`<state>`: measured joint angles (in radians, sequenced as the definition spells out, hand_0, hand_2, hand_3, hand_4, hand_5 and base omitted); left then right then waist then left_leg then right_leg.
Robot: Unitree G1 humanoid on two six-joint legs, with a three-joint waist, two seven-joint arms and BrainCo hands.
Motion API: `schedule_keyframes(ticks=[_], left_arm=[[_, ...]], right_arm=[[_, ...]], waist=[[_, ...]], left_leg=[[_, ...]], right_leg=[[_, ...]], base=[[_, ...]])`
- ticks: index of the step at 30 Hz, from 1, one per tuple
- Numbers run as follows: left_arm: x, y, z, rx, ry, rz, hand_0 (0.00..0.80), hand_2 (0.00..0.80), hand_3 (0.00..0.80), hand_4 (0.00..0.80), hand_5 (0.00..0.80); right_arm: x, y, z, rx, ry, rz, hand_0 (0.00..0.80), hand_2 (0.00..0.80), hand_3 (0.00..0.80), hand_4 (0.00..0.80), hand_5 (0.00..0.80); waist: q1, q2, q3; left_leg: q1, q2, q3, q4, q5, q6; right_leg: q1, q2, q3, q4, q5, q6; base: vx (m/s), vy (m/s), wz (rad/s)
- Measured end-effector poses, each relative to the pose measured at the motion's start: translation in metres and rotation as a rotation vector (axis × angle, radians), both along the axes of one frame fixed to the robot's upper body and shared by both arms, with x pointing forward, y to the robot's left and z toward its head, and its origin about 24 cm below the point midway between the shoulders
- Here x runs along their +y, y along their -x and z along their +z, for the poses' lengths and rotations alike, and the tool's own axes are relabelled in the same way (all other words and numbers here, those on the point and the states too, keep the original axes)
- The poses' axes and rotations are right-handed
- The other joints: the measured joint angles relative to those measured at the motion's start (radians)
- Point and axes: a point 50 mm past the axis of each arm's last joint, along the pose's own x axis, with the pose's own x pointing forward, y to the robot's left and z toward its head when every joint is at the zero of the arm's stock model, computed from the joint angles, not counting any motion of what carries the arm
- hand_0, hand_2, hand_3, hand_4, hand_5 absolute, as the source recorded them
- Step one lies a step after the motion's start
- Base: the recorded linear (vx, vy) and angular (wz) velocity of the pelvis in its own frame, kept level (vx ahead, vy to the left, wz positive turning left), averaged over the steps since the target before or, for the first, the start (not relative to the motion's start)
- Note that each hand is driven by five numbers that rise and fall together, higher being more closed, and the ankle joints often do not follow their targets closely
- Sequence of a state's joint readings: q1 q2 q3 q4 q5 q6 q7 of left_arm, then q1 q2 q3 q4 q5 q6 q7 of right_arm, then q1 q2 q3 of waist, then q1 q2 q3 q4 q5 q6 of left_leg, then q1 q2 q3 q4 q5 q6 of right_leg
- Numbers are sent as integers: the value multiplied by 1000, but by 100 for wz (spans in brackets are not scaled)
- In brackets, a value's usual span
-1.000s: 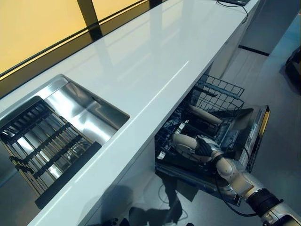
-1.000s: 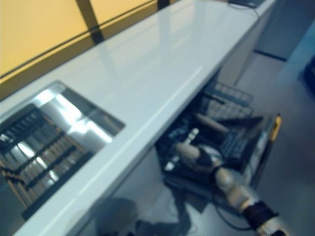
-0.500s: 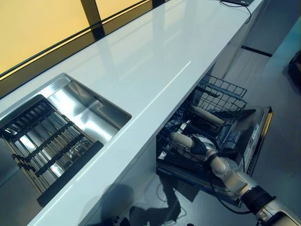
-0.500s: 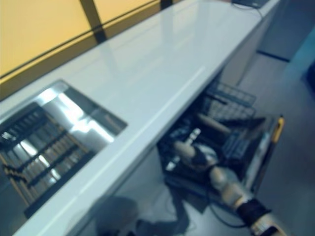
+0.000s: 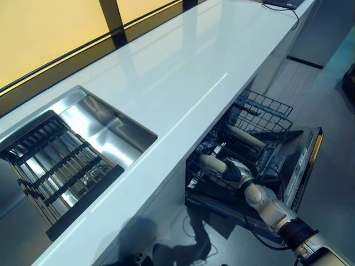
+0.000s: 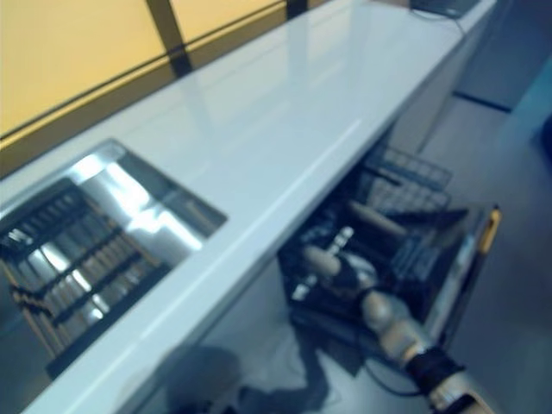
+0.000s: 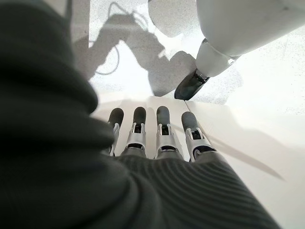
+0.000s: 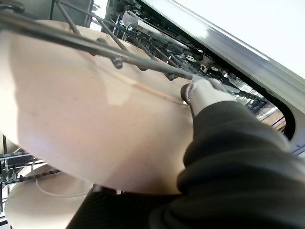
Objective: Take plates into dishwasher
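Little has moved since a second ago: the right hand (image 5: 232,174) stays low in the dishwasher's lower rack (image 5: 260,119), its fingers clamped on the rim of a beige plate (image 8: 86,109) that lies against the rack's wires, a second plate (image 5: 243,137) slotted just beyond. Its face runs along the tines, so it should slide down edge first. Left hand (image 7: 159,138) hangs idle, fingers straight

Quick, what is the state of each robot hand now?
Left robot hand: open, fingers straight, holding nothing.
Right robot hand: shut on a cream plate in the dishwasher rack.
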<state>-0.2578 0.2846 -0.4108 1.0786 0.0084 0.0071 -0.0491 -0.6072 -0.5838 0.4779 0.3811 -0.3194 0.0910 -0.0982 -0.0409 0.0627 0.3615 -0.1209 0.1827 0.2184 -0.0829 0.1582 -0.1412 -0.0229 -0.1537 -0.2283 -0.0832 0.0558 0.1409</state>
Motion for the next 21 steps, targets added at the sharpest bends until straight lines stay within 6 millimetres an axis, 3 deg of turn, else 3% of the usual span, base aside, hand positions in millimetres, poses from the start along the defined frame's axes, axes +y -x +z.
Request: schedule_keyframes(ticks=[14,15,17,21], left_arm=[[0,-1,1,2,-2,1,0,0,0,0,0],[0,-1,1,2,-2,1,0,0,0,0,0],[0,-2,1,1,-3,0,0,0,0,0,0],[0,-2,1,1,-4,1,0,0,0,0,0]], right_arm=[[1,-3,-6,50,-19,-19,800,800,800,800,800],[1,-3,-6,54,-19,-18,599,599,599,599,599],[2,-3,-6,59,-18,-15,0,0,0,0,0],[3,-3,-8,70,-18,-11,0,0,0,0,0]], waist=[[1,-18,-10],[1,-19,-10],[1,-20,-11],[1,-21,-11]], left_leg=[[7,0,-5,0,2,1],[8,0,-5,0,2,1],[9,0,-6,0,3,2],[17,-1,-6,0,3,2]], right_leg=[[11,0,-4,1,0,0],[12,0,-5,1,0,0],[13,0,-5,2,0,0],[21,0,-5,3,0,0]], base=[[0,0,0],[0,0,0],[0,0,0],[0,0,0]])
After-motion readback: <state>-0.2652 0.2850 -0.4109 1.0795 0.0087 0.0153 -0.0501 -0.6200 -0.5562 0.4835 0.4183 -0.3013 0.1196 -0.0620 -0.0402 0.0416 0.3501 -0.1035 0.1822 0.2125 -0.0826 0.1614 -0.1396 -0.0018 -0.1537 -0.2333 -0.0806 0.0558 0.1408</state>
